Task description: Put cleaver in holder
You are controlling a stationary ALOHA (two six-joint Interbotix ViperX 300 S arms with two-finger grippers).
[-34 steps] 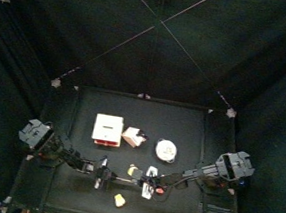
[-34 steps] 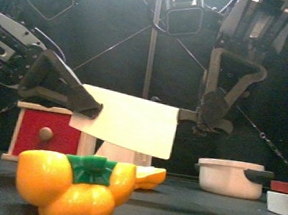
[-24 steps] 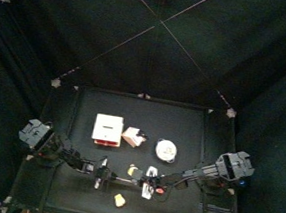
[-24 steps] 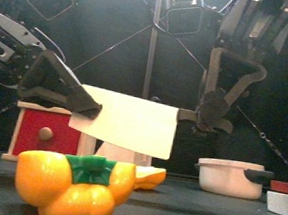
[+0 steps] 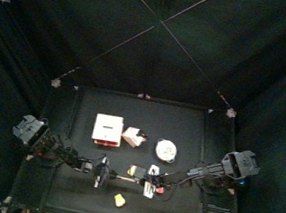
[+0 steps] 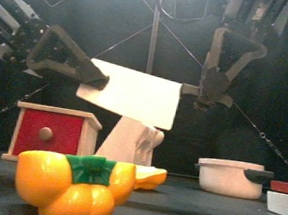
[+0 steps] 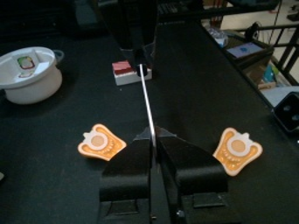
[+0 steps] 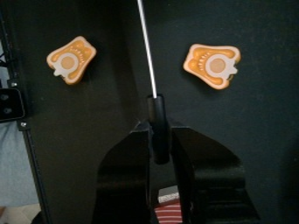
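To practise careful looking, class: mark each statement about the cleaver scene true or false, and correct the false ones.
1. Both grippers hold the cleaver in the air. True.
2. The cleaver already sits in the holder. False: it hangs above it.
3. A white pot stands on the table. True.
4. The red box lies on the yellow pepper. False: the box stands behind it.

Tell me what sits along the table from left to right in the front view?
Red box → yellow pepper → white pot → white tray at the right edge.
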